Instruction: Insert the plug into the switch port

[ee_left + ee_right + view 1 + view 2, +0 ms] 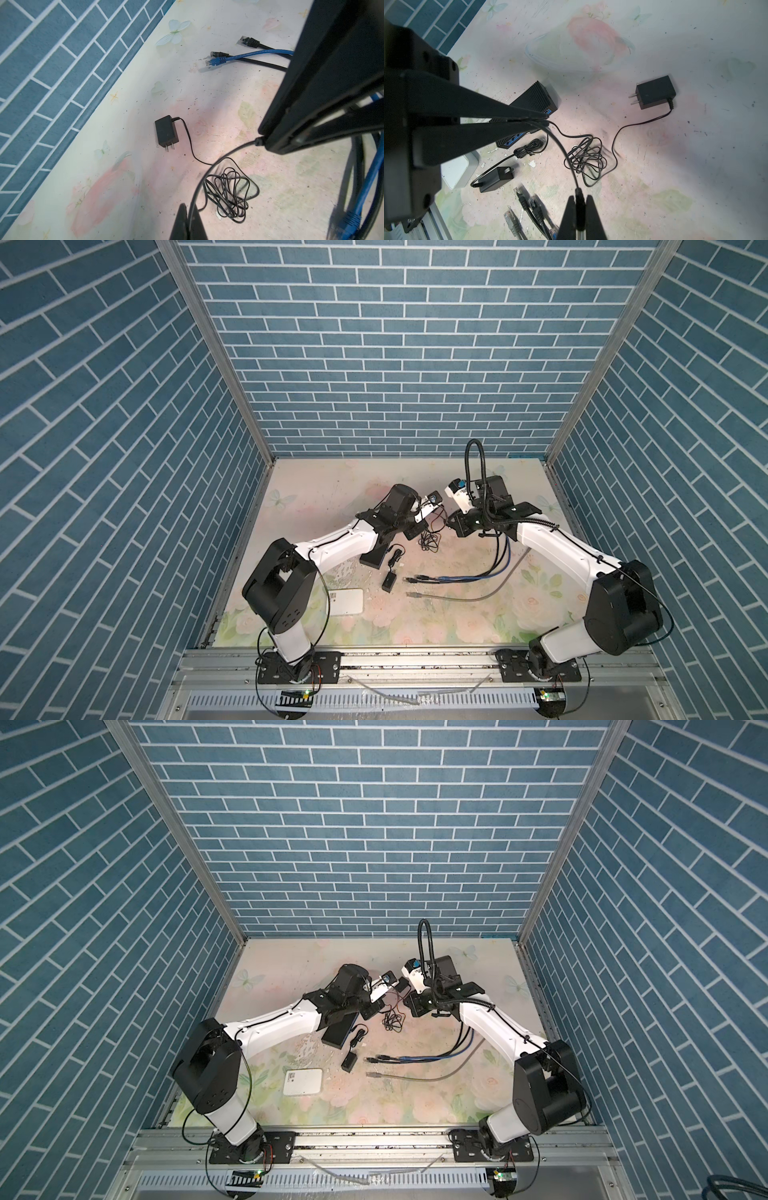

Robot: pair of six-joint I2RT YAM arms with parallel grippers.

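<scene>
Black plug [579, 209] is clamped in my right gripper [579, 197]; my left gripper [547, 120] pinches its cord [557, 139] nearer the switch [535, 97], which lies on the table [675, 166] beyond, blue-port side toward the plug.

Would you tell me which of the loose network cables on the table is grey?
The grey cable: in a top view it lies alone, nearest the arms' bases, while the black and blue cables lie bunched together just behind it.

On the table [457, 624], the switch [371, 559] lies to the left, the white box [348, 601] in front of it, and the loose cables [457, 578] to their right.
</scene>
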